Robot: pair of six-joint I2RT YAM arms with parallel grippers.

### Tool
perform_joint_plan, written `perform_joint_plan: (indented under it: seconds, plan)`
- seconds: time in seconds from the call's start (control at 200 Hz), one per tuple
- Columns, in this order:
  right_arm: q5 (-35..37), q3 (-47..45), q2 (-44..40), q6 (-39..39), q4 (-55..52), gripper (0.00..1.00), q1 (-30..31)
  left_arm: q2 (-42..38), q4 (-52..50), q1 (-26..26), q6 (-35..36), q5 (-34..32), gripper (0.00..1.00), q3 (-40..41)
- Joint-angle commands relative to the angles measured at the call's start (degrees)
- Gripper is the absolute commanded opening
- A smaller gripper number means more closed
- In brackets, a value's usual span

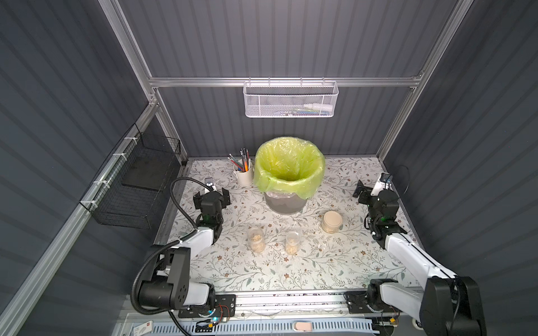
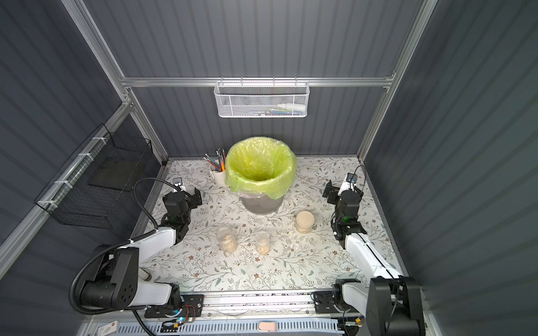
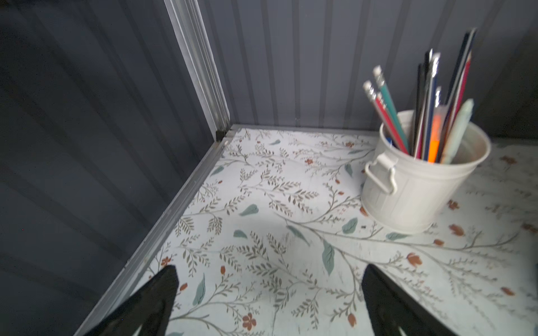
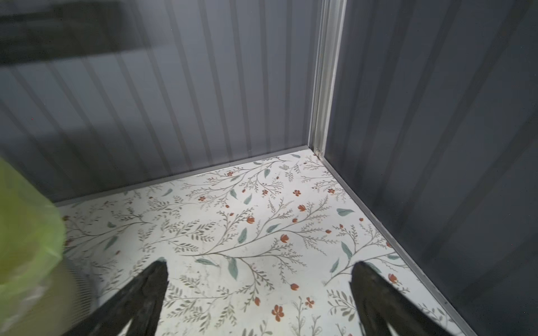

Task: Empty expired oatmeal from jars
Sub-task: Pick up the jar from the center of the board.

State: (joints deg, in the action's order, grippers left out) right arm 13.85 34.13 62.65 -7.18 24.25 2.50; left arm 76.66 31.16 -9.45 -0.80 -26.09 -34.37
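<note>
Three jars stand upright on floral table, lower centre in both top views: two narrow ones, first jar and second jar, side by side but apart. Squat jar is further right with beige lid on. Oatmeal lies in bottom of each. Left gripper spread wide, holding nothing, over bare table near mug of pencils. Right gripper spread wide, empty, beside green-bagged bin. Both well apart from jars.

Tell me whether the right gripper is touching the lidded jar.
Apart. The right wrist view shows the right gripper open over bare table; in a top view, table lies between it and the lidded jar.
</note>
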Motion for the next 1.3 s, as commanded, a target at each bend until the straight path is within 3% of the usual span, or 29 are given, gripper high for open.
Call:
perform_joint_plan:
  seconds: [0.0, 0.14, 0.27, 0.46, 0.56, 0.715, 1.061, 1.296]
  plan:
    - [-3.4, 2.7, -2.7, -3.3, -14.0, 0.99, 1.1, -6.1, -11.5, -0.3, -5.6, 3.5, 1.0, -1.7]
    - [-7.4, 5.5, -6.4, -7.9, -22.1, 0.99, 1.5, -12.6, -23.2, -0.3, -10.8, 8.4, 1.0, -5.8]
    - [-9.2, 8.7, -8.4, -12.7, -30.7, 0.99, 1.6, -17.2, -36.3, -0.4, -16.3, 6.0, 1.0, -11.7]
    - [-12.4, 15.3, -6.4, -18.9, -45.1, 0.99, 1.8, -21.1, -47.7, -0.4, -23.8, 7.2, 1.0, -16.6]
    - [-15.6, 21.1, -2.9, -19.7, -55.5, 0.99, 1.8, -23.2, -49.1, -0.4, -27.9, 7.6, 1.0, -15.2]
    - [-21.3, 22.1, -2.3, -21.4, -62.6, 0.99, 2.2, -24.2, -50.6, -0.4, -24.4, 11.9, 1.0, -14.7]
    - [-19.6, 20.9, 1.0, -22.0, -69.5, 0.99, 7.2, -28.7, -44.6, -0.8, -19.1, 24.8, 1.0, -9.3]
    - [-17.9, 22.2, 8.9, -20.2, -69.7, 0.99, 10.3, -28.7, -40.3, -3.6, -20.3, 26.5, 1.0, -6.4]
